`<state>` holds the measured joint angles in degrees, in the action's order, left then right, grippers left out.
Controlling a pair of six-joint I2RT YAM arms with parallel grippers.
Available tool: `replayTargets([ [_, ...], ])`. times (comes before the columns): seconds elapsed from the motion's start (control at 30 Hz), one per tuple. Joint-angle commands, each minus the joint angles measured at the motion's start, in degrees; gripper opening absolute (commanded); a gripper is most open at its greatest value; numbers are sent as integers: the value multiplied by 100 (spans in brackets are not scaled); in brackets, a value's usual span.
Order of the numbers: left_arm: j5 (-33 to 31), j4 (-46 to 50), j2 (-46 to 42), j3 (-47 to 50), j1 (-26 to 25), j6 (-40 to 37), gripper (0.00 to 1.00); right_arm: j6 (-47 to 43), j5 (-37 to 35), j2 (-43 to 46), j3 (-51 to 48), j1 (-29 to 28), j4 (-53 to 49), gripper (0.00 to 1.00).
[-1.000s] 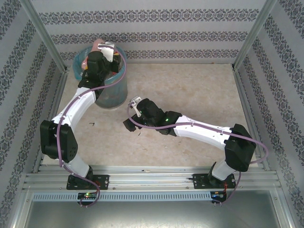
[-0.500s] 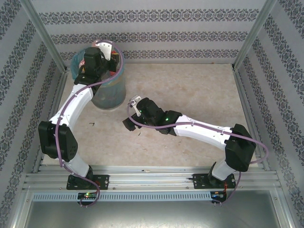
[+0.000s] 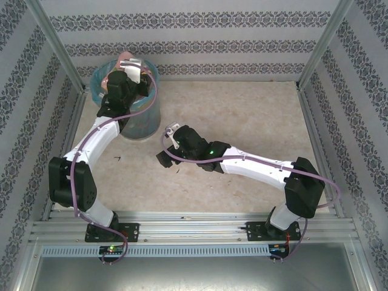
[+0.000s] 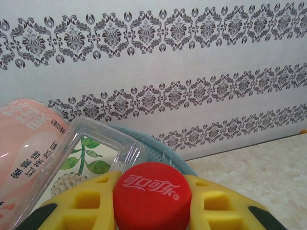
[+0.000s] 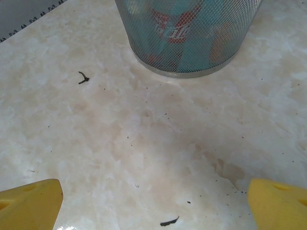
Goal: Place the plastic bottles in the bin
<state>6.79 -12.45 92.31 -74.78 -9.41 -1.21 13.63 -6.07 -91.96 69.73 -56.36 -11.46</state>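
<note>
Left wrist view, bottom centre: left gripper (image 4: 152,213) clamped on a red cap (image 4: 152,191) printed with white Coca-Cola script in Chinese characters. Left of it are a pink bottle (image 4: 26,143) with Chinese text too blurred to read, and a clear bottle (image 4: 98,151) with a green leaf label. Top view puts that gripper over the bin (image 3: 144,118), upper left of frame. Right wrist view: bin mesh at top edge, red-and-white labels behind it, unreadable. Right gripper (image 5: 153,211) has fingers wide apart, empty, above the speckled surface (image 5: 144,129).
</note>
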Motion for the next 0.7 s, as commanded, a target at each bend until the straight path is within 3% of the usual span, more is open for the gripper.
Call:
replayTargets([
  [0.0, -490, 2585, 820, 606, 167, 341, 0, 88, 109, -90, 124, 46, -44, 98],
  [0.67, -362, 2961, 1230, 517, 281, 437, 0, 26, 32, 19, 5, 44, -27, 98],
])
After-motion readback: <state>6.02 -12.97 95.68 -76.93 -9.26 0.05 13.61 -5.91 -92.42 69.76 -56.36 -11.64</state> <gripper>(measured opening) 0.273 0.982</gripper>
